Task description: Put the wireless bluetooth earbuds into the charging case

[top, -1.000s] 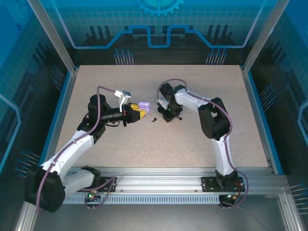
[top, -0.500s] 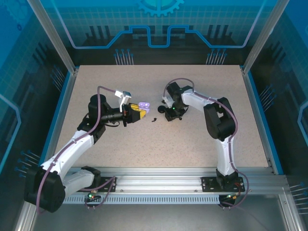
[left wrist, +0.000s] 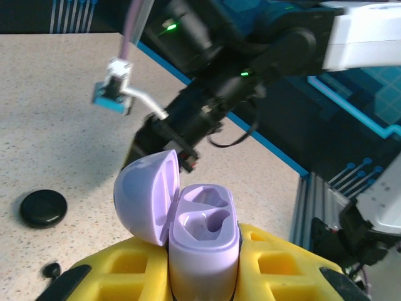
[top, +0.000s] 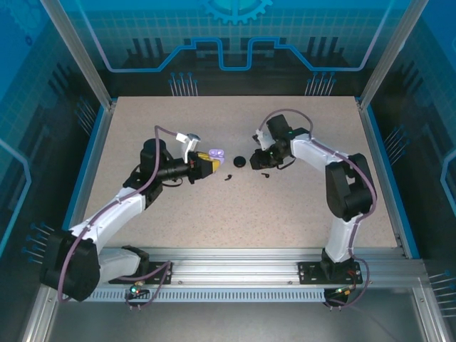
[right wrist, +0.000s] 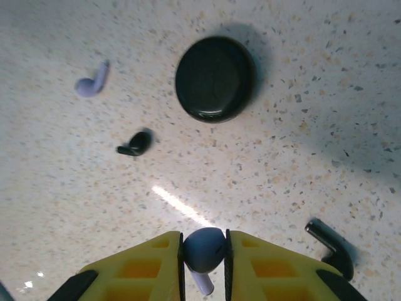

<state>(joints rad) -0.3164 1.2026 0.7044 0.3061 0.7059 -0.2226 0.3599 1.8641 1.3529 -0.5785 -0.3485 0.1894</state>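
My left gripper [left wrist: 203, 279] is shut on a lilac charging case [left wrist: 203, 229], held upright between the yellow fingers [left wrist: 109, 279]. Its lid [left wrist: 145, 197] is swung open and both wells are empty. From the top view the case [top: 214, 154] sits left of centre. My right gripper [right wrist: 205, 251] is shut on a lilac earbud [right wrist: 203, 246], stem pointing back, a little above the table. A second lilac earbud [right wrist: 93, 80] lies loose on the table ahead. The right gripper [top: 261, 162] hovers right of the case, with a gap between them.
A round black puck [right wrist: 215, 78] lies on the table between the two grippers [top: 240, 162]. One small black earbud [right wrist: 135, 144] lies near it and another [right wrist: 332, 248] lies close to my right fingers. The speckled tabletop [top: 214, 214] is bare toward the near edge.
The right arm has drawn back to the right, uncovering the black puck. The left gripper has shifted slightly right and away with the case.
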